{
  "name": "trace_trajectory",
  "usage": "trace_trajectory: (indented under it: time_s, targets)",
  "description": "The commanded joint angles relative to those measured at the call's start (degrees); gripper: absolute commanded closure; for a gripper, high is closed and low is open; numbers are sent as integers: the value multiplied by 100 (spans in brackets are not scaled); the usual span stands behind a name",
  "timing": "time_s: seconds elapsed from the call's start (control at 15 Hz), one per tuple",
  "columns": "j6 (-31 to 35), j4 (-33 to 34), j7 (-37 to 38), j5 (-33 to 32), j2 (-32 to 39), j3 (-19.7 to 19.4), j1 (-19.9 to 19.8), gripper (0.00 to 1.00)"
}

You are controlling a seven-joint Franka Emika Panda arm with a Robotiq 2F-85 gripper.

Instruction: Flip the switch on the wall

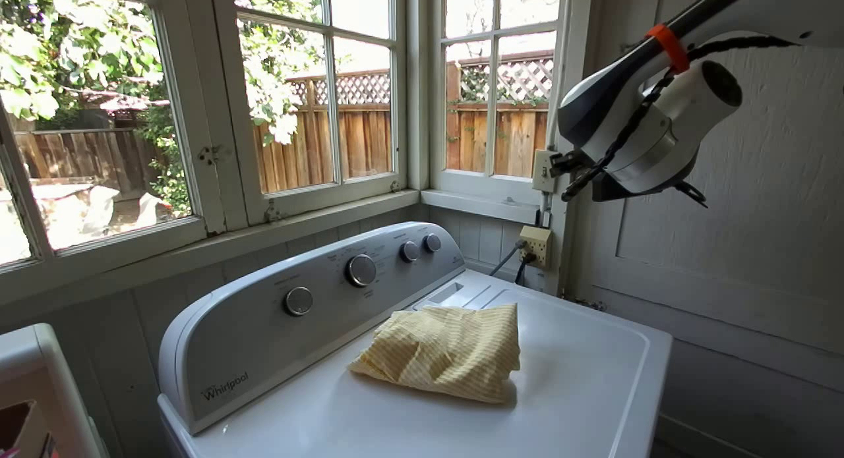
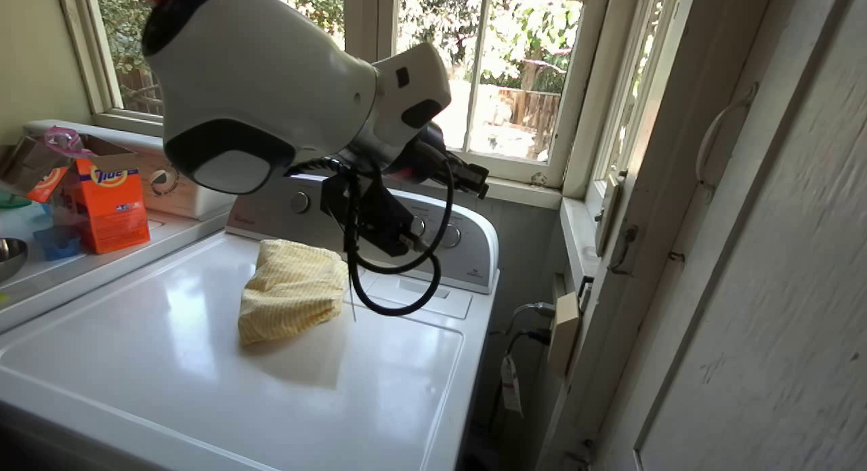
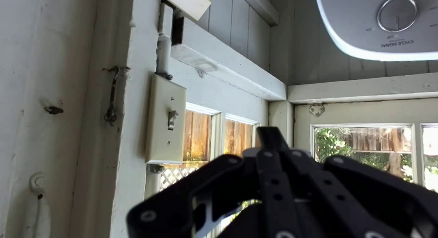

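Note:
The switch [image 1: 543,170] is an upright off-white plate beside the window, on a trim strip of the grey-beige wall [image 1: 745,240]. It shows edge-on in an exterior view [image 2: 608,213]. In the wrist view, which stands upside down, the switch plate [image 3: 166,120] faces me at left, its small lever leaning toward the picture's top. My gripper [image 3: 272,138] is shut and empty, its fingertips together right of the plate and apart from it. In an exterior view the gripper [image 1: 564,174] overlaps the plate's edge; in an exterior view the gripper [image 2: 477,179] hangs clearly away from it.
A white washer [image 1: 580,379] stands below, with a yellow cloth [image 1: 448,352] on top and a knob panel [image 1: 330,293] behind. An outlet box [image 1: 535,246] with dark cords is under the switch. A hook [image 3: 112,94] and a handle [image 2: 721,139] stick out nearby.

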Motion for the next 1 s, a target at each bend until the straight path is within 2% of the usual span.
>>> trace_trajectory:
  time_s: [0.0, 0.4, 0.47, 0.67, 0.93]
  targets:
    - [75, 69, 71, -141, -120, -510, 512, 100]
    - [441, 596, 18, -171, -373, -1819, 1735, 100]
    - [256, 580, 1101, -943, 150, -2361, 1970, 100]
    - [406, 972, 1374, -1367, -201, -3163, 2737, 100]
    - [484, 1320, 1625, -1570, -464, -3818, 3422, 100]
